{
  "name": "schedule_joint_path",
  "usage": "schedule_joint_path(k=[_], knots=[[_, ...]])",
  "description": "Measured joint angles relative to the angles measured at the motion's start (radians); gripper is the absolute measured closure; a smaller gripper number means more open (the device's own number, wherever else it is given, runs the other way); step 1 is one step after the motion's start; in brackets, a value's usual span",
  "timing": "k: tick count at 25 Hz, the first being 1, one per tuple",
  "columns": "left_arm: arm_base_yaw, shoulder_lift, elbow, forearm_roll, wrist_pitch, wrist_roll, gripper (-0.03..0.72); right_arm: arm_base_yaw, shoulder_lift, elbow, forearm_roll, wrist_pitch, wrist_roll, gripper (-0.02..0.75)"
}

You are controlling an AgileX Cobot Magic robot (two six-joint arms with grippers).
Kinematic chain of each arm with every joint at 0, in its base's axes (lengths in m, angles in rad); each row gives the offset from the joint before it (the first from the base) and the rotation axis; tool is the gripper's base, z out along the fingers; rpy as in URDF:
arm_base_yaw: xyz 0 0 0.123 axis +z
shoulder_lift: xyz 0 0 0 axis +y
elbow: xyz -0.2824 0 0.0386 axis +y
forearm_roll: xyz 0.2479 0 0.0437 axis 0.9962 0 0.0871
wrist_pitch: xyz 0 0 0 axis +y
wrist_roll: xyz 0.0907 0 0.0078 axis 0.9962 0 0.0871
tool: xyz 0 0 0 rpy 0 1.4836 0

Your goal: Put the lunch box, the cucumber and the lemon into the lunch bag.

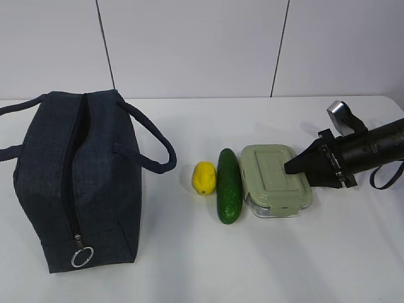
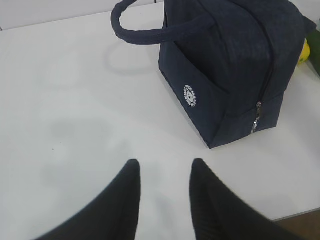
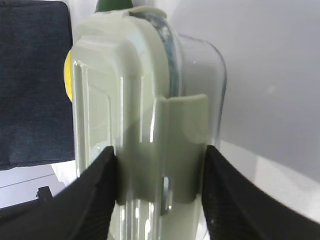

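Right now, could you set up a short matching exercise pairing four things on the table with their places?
Things:
1. lunch bag
2. lemon
3. cucumber
4. lunch box

Places:
A. between the lemon and the lunch box
B. far left, zipper open
C. right end of the row, at the right claw
D. just right of the bag's handle

Pairs: 1-B, 2-D, 3-A, 4-C

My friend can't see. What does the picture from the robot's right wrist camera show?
The right gripper has its two black fingers on either side of the lunch box, around a latch of its pale green lid. The lunch bag is behind.
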Motion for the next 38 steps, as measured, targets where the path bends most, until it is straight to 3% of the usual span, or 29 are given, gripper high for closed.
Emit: schedule_joint_path(k=[38], knots=[[0.0,0.0,0.0,0.0,0.0,0.0,0.445,0.0,-0.04,0.0,-0.032,-0.023,0.139,0.384]])
